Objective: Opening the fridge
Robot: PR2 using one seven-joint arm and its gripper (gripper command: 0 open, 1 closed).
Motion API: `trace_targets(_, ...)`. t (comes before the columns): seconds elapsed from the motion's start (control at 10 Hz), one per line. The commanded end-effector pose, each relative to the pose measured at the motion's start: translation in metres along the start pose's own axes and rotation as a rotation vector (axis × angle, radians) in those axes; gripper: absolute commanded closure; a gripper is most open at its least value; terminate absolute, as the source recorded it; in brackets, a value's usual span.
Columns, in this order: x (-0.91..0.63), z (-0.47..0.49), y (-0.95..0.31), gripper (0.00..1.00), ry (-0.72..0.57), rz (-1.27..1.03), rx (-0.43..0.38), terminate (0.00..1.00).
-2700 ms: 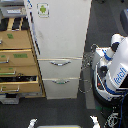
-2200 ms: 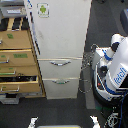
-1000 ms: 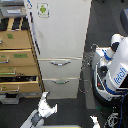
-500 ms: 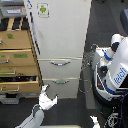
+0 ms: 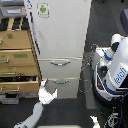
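Gripper (image 5: pixel 48 93) low at the fridge (image 5: pixel 62 35) front, below and to the exterior view's left of the closed upper door.

Fridge stands upright mid-frame, long axis vertical, upper door (image 5: pixel 60 27) shut with the green sticker (image 5: pixel 43 9) near its top corner; two lower drawers beneath, each with a curved silver handle running horizontally. Working arm (image 5: pixel 31 115) comes up from the bottom edge, fingers spread into a V, holding nothing. Gripper sits at the lower drawer's (image 5: pixel 62 87) corner on the exterior view's left, just beside the wooden drawer cabinet (image 5: pixel 17 57); contact can't be told. Lower handle (image 5: pixel 61 81) is near, toward the exterior view's right and slightly up; upper handle (image 5: pixel 60 62) and door edge lie farther up. No second arm visible reaching; white-and-blue robot body (image 5: pixel 114 67) stands apart on the exterior view's right.
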Motion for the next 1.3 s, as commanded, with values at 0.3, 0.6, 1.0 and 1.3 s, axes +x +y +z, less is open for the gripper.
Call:
trace_targets(0.3,0.139,0.039,0.089,0.0,0.123,0.289,0.085,0.0)
trace_targets(0.6,0.136,0.058,0.131,0.0,0.139,0.293,0.14,0.0)
trace_targets(1.0,0.118,0.065,0.192,0.0,0.161,0.368,0.18,0.0)
trace_targets(1.3,0.135,0.066,0.213,0.0,0.157,0.397,0.191,0.0)
